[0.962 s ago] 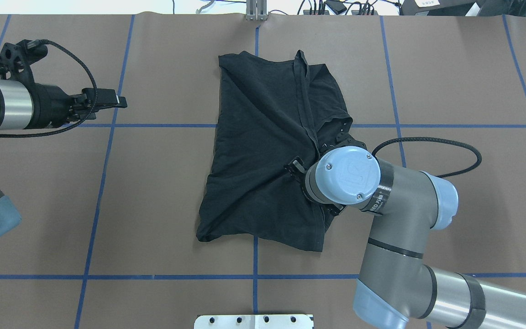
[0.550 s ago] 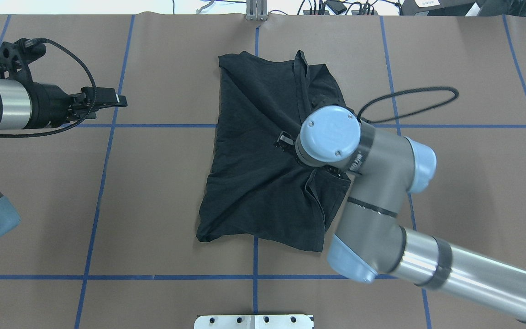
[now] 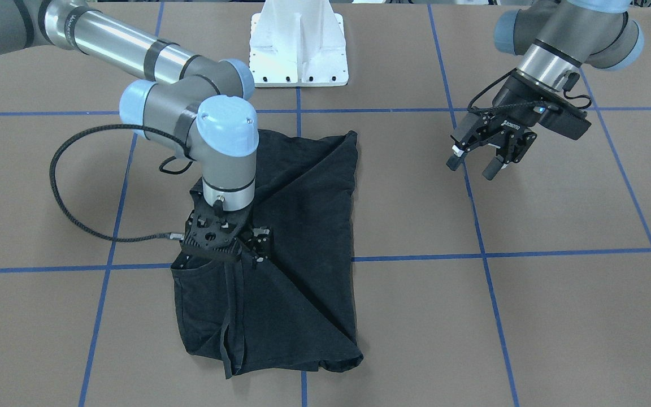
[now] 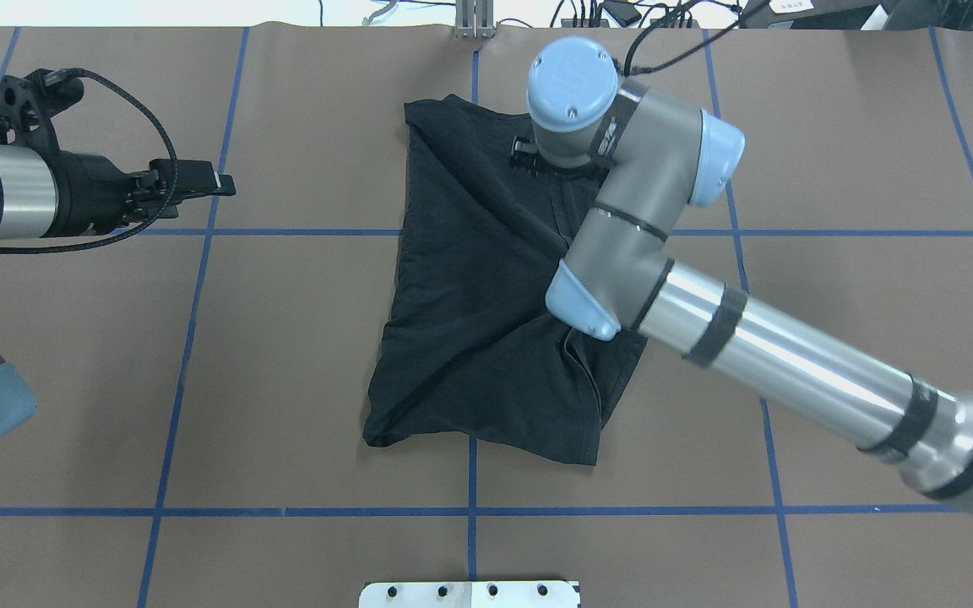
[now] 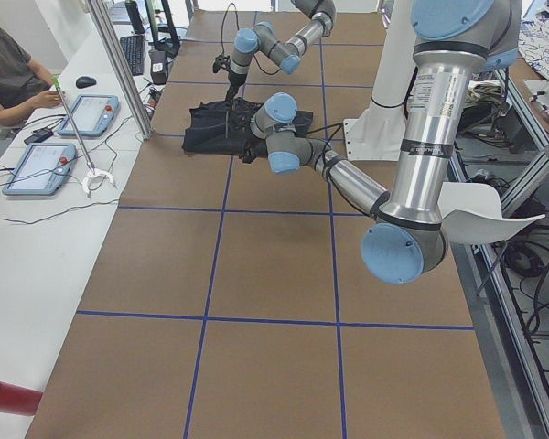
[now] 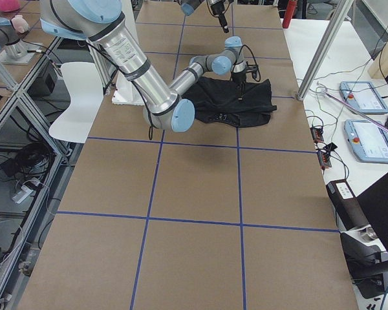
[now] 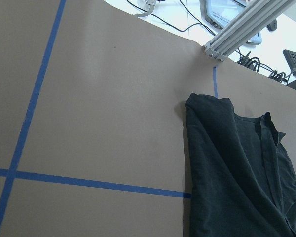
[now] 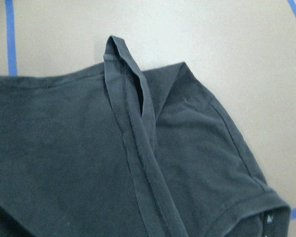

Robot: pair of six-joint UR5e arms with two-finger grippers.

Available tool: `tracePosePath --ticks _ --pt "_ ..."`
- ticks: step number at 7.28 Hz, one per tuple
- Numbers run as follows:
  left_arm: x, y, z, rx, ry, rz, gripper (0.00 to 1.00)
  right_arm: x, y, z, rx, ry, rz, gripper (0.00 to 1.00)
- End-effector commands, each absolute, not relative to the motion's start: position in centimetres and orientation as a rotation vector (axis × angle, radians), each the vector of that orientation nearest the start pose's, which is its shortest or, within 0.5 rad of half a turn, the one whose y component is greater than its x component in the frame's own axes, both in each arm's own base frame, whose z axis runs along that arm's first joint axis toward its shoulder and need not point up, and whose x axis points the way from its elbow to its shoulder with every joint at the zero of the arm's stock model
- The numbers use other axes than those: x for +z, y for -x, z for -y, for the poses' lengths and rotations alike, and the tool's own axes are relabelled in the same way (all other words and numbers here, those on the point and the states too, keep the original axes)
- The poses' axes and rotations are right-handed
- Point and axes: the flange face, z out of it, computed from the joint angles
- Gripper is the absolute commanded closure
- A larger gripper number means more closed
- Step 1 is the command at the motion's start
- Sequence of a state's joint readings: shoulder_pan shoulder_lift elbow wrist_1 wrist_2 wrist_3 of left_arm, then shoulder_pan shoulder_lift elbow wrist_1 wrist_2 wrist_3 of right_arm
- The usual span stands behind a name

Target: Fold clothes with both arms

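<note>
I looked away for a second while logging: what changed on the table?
The right arm swept over the shirt from its near right side to its far edge. It grips no cloth. The shirt and left arm stayed put.

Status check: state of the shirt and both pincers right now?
T-shirt: lying on the table, partly folded, creased, graphic not showing.
Left pincer: open, empty, above bare table beside the shirt.
Right pincer: pointing down over the shirt's far part; jaws hidden under the wrist, so open or shut cannot be told.
</note>
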State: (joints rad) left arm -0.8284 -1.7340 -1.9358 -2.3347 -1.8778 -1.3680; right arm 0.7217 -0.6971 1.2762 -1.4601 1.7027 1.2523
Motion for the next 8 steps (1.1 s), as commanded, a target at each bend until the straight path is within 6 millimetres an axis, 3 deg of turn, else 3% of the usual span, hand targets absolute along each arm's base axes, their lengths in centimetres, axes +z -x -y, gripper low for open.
tracePosePath --ticks 1,2,3,4,5,6,8 --pt "31.5 -28.0 45.8 -0.338 -0.407 -1.248 0.01 24.6 49.8 71.0 0.387 -0.244 0.722 0.02" --pt "31.5 -28.0 45.8 -0.339 -0.41 -1.246 0.01 25.0 49.0 73.9 0.397 -0.276 0.741 0.06" --pt "31.5 -28.0 45.8 -0.339 -0.41 -1.246 0.01 27.4 49.1 75.9 0.401 -0.313 0.775 0.11" --pt "31.5 -28.0 45.8 -0.339 -0.41 -1.246 0.01 27.2 49.6 76.6 0.4 -0.324 0.787 0.13" --pt "31.7 -27.9 45.8 -0.34 -0.408 -1.243 0.01 26.9 50.3 76.2 0.391 -0.318 0.795 0.2" --pt "31.7 -27.9 45.8 -0.34 -0.407 -1.243 0.01 26.9 51.5 75.3 0.373 -0.312 0.8 0.21" --pt "31.7 -27.9 45.8 -0.34 -0.407 -1.243 0.01 27.7 51.8 74.9 0.307 -0.317 0.796 0.32"
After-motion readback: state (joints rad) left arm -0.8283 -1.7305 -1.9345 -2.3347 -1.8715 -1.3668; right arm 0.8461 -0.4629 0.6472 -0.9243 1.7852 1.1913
